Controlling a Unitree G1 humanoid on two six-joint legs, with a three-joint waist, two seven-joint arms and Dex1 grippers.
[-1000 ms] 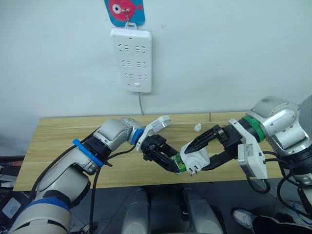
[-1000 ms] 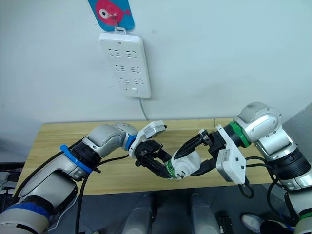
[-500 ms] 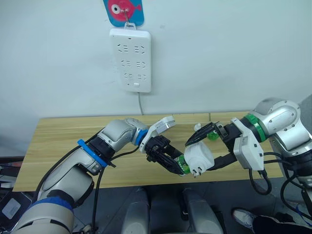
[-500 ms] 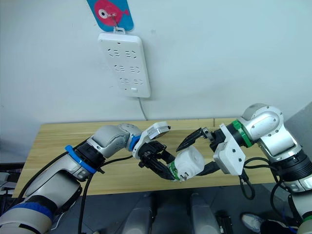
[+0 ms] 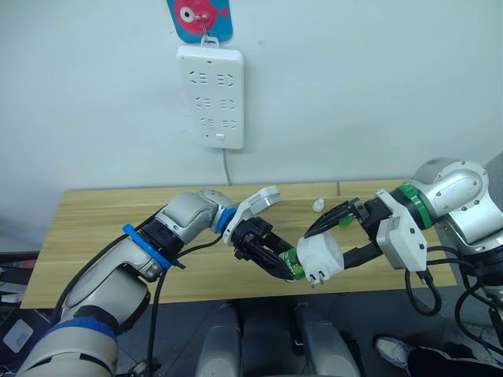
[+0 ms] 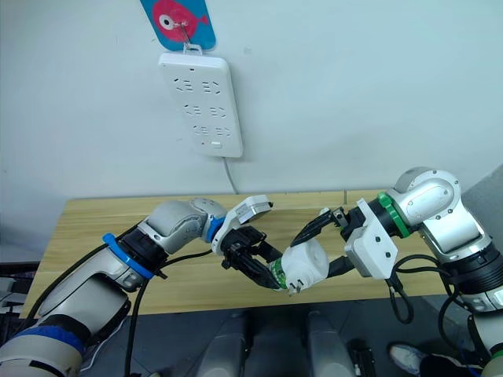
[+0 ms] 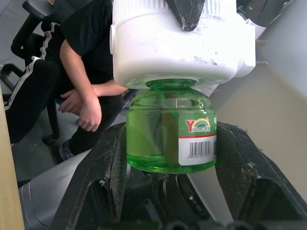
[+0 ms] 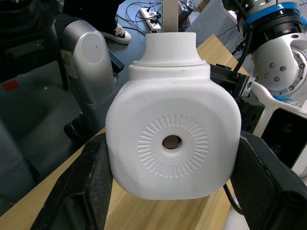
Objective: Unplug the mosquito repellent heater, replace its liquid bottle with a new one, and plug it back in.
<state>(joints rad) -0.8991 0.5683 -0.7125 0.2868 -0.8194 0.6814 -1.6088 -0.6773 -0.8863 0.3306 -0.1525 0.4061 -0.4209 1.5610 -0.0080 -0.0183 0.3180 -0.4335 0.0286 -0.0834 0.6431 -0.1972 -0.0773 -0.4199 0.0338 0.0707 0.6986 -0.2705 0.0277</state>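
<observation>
The mosquito repellent heater [image 5: 321, 257] is a white rounded unit with a round hole in its top face [image 8: 171, 142]. It hangs in the air over the table's front edge, and my right gripper [image 5: 324, 251] is shut on its two sides. A green liquid bottle [image 7: 168, 129] with a barcode label has its neck in the heater's underside [image 7: 182, 43]. My left gripper [image 5: 280, 263] is shut on the bottle's body, one black finger [image 7: 108, 177] on each side. The heater's two plug prongs [image 5: 311, 276] point down and toward me.
A long white power strip [image 5: 211, 96] hangs on the wall under a fish picture [image 5: 200, 17], its cable [image 5: 227, 166] dropping behind the wooden table [image 5: 102, 228]. A small white piece [image 5: 318, 205] lies at the table's back. A seated person [image 7: 81, 96] is on my side of the table.
My right gripper has carried the heater a little right and down and turned it. The left gripper stayed nearly still, keeping the green bottle at the heater's base.
</observation>
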